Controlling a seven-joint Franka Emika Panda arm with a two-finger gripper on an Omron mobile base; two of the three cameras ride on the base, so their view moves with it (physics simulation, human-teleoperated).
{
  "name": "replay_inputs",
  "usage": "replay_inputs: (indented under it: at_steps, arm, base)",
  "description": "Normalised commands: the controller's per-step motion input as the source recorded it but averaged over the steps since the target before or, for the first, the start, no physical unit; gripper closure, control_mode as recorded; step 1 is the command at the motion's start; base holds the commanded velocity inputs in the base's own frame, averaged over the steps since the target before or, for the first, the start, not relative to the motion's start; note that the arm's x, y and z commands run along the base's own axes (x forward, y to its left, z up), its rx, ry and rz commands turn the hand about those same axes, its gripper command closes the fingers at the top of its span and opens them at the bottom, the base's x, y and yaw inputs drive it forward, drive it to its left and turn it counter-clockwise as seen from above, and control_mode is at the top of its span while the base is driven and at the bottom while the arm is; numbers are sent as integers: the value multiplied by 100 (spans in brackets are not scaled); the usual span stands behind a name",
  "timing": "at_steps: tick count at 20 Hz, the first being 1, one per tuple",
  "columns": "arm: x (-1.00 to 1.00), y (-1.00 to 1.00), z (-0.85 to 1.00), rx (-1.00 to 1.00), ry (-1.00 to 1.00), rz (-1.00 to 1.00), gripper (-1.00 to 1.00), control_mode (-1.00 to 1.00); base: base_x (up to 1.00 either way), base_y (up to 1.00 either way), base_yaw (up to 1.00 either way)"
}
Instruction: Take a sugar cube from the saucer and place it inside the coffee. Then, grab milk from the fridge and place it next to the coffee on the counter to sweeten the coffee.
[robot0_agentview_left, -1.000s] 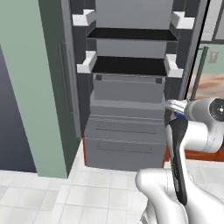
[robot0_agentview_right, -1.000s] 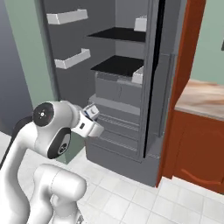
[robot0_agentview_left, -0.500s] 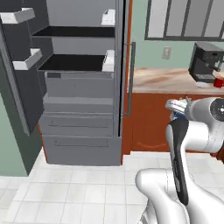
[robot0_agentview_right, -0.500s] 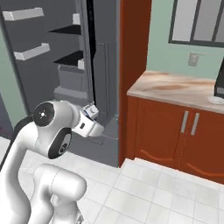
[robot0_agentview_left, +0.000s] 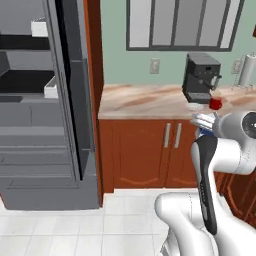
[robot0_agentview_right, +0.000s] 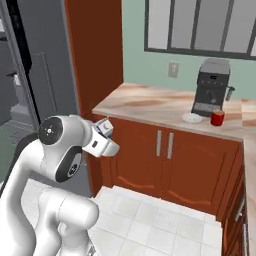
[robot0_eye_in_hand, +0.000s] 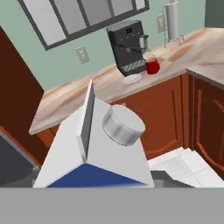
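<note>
the small white gabled carton of milk with a dark blue lower band and a silver screw cap (robot0_eye_in_hand: 94, 148) sat right in front of the hand camera, upright with its ridge toward the lens. i judged the hand (robot0_agentview_right: 106, 136) was clenched around it partway open, its fingers hidden under the carton; in the right base view a sliver of white and blue showed at the wrist. it was carried close to the robot's body, probably so the carton rode steady while the base travelled.

the tall grey fridge (robot0_agentview_left: 45, 110) stood with its door open off to the left. ahead lay the beige-and-brown marbled stone desk (robot0_agentview_right: 150, 106) over reddish-brown cabinets. on it, the small red mug of coffee (robot0_eye_in_hand: 152, 66) stood just beside the small round white saucer (robot0_eye_in_hand: 131, 79), both in front of the black-grey coffee machine (robot0_eye_in_hand: 127, 46). i could not make out a sugar cube.

the carton was well apart from the mug, so delivery beside the coffee seemed the step in hand.
</note>
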Motion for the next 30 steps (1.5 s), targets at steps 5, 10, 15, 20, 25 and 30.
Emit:
replay_inputs:
  at_steps: [5,10,15,20,25,30]
  arm:
    - [0,0,0,0,0,0,100,100]
    - [0,0,0,0,0,0,100,100]
    - [0,0,0,0,0,0,100,100]
    - [0,0,0,0,0,0,100,100]
    - [9,-14,0,0,0,1,100,-100]
    - [24,-73,0,7,9,10,100,-100]
  base:
    - [100,-100,0]
    - [79,-100,0]
    - [67,-60,0]
    - [50,-13,-5]
    - [20,-10,0]
    - [0,0,0]
